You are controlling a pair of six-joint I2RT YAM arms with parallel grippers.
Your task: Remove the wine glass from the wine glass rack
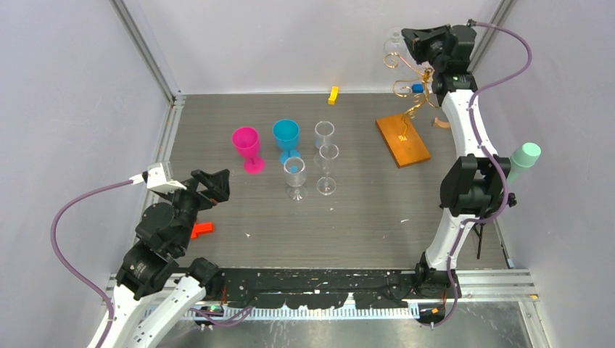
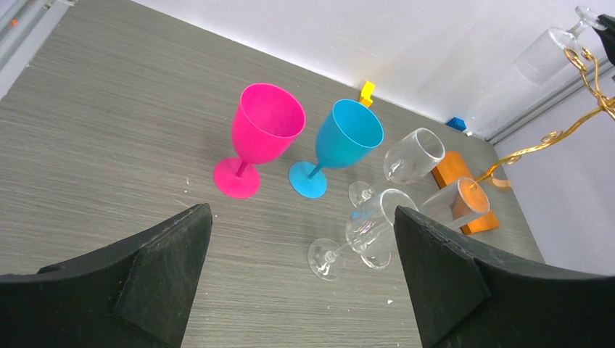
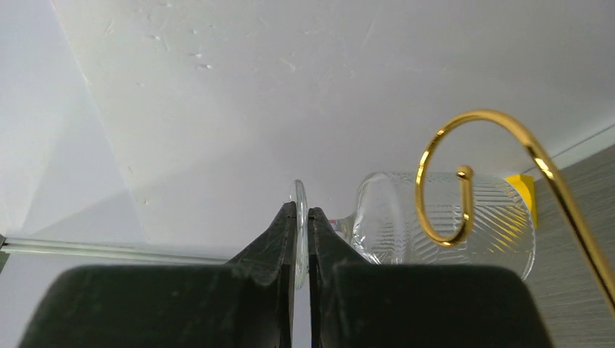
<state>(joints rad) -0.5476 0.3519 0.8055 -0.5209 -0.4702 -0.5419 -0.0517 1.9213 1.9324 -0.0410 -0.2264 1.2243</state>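
The wine glass rack (image 1: 410, 85) is a gold wire stand with curled arms on an orange-brown wooden base (image 1: 402, 141), at the table's back right. My right gripper (image 1: 407, 38) is up at the top of the rack, shut on the thin foot of a clear ribbed wine glass (image 1: 392, 45). In the right wrist view the fingertips (image 3: 302, 210) pinch the foot edge-on, and the bowl (image 3: 384, 210) lies sideways behind a gold curl (image 3: 464, 174). Whether the glass touches the wire I cannot tell. My left gripper (image 1: 217, 185) hangs open and empty at the front left.
A pink goblet (image 1: 246, 148), a blue goblet (image 1: 286, 138) and three clear glasses (image 1: 324, 134) (image 1: 328, 167) (image 1: 294, 176) stand mid-table. A yellow block (image 1: 333, 95) and a blue block (image 1: 417, 88) lie near the back wall. An orange piece (image 1: 201, 230) lies by the left arm.
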